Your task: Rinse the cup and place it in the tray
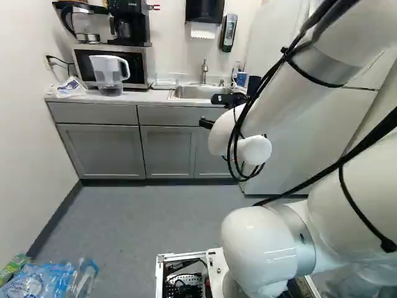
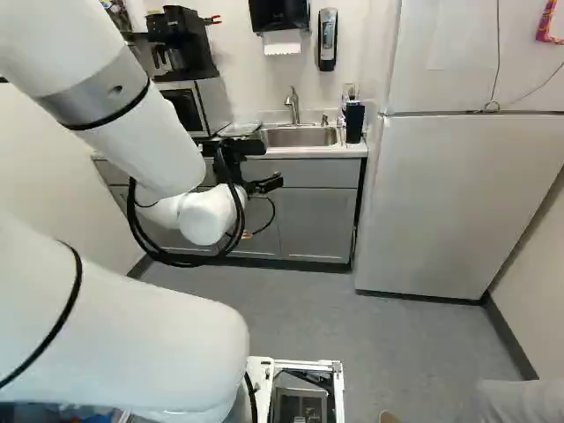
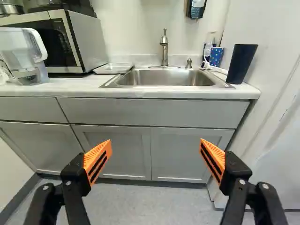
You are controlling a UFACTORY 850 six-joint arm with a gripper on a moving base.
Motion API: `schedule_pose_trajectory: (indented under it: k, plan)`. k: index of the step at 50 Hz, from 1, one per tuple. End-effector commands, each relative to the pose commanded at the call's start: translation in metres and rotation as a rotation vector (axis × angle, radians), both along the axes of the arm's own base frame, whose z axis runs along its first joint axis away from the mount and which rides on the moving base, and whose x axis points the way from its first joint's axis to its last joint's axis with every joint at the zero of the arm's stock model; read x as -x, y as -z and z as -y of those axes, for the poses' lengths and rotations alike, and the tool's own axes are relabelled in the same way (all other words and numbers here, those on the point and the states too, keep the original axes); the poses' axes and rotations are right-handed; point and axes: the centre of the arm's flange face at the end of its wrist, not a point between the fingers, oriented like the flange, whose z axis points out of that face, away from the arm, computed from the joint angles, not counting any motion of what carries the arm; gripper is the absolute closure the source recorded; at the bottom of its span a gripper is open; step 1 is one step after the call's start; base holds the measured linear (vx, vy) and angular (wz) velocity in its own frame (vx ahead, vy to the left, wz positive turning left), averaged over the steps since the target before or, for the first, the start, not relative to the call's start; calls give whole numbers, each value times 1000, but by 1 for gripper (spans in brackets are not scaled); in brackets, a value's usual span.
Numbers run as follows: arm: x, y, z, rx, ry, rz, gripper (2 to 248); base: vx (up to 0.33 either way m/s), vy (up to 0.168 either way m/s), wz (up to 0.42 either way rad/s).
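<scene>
The tool [image 3: 155,143] is spread wide, nothing between its fingers. Ahead of it, at about one o'clock, the dark cup [image 3: 241,63] stands upright on the surface [image 3: 159,93], just beside the sink [image 3: 165,78]. It should be light and fairly stiff, likely plastic (a guess), and slippery once wet; I would take it across the middle of the wall, below the flared rim, with a modest squeeze. It looks tall, plain, navy to black, narrowing to its base. Just past the sink's left edge, at eleven o'clock, lies the pale shallow tray [image 3: 113,68]; at twelve, farthest, rises the faucet [image 3: 164,49]
</scene>
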Motion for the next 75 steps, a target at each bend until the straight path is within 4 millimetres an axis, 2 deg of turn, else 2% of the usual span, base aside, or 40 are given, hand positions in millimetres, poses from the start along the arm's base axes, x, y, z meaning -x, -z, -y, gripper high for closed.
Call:
schedule_pose_trajectory:
  k: [75]
  plan:
    - [-55,-63,0,0,0,-27,3,0,0,0]
